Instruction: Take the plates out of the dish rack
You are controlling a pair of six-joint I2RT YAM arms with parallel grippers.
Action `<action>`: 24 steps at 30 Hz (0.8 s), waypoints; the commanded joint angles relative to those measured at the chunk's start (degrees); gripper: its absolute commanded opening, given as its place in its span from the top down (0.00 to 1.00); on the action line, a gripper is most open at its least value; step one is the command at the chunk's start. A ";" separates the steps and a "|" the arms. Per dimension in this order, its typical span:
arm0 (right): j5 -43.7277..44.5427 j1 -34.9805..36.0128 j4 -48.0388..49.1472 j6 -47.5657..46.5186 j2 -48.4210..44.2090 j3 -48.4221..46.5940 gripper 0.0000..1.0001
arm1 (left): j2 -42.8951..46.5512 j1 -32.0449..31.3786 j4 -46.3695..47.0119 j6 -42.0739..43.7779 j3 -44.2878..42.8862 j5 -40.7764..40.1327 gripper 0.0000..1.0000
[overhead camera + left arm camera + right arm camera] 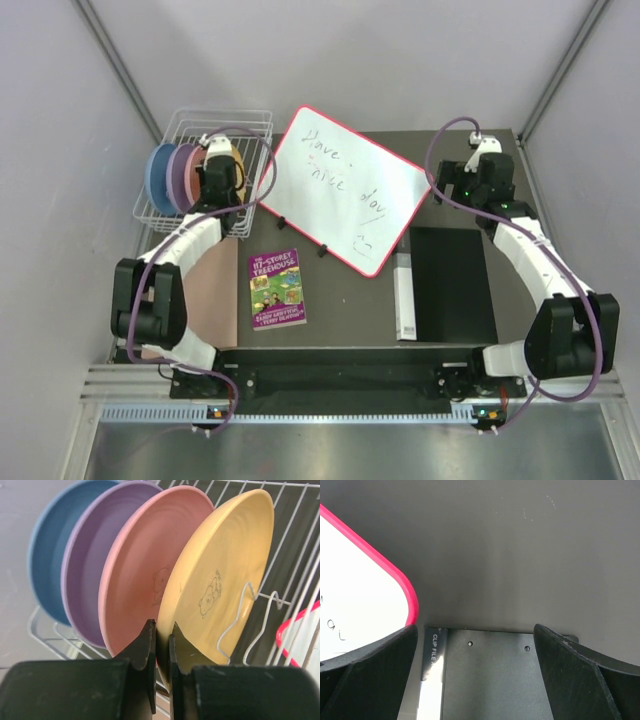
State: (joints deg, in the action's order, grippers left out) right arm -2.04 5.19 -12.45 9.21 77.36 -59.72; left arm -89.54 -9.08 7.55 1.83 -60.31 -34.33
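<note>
While the left tool (pixel 161 629) pinched the yellow plate (pixel 225 580) at its rim, it stood upright in the dish rack (pixel 225 113) beside the pink plate (pixel 145 565); the right tool (pixel 476 630) hung spread above the tabletop (pixel 520 555).

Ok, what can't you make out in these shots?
Left wrist view: the left gripper hides the lower rims of the yellow plate and pink plate, and their slots in the dish rack.
Top view: the left arm covers most of the yellow plate; print on the book is too small.
Right wrist view: glare washes out most of the clip file label; a finger of the right gripper and the frame edge crop the whiteboard writing.
</note>
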 commanded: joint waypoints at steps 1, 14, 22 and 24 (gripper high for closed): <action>-0.15 -0.01 1.55 0.19 0.07 -1.62 0.00 | 0.77 -5.41 11.95 3.52 -0.24 -10.30 1.00; 1.60 0.08 0.32 -1.21 -1.95 -1.80 0.00 | 0.94 -9.55 20.05 12.76 -2.79 -31.59 1.00; 1.08 -0.01 0.76 -0.95 -2.22 -1.54 0.00 | 5.51 -10.34 18.74 13.03 -5.60 -33.70 1.00; 0.81 -0.01 1.20 -0.95 -2.22 -1.27 0.00 | 6.30 -11.22 18.90 12.94 -6.39 -35.10 1.00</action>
State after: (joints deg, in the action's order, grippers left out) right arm -1.15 5.13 -12.95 8.99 76.99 -59.72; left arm -87.88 -18.87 21.30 15.29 -62.89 -65.39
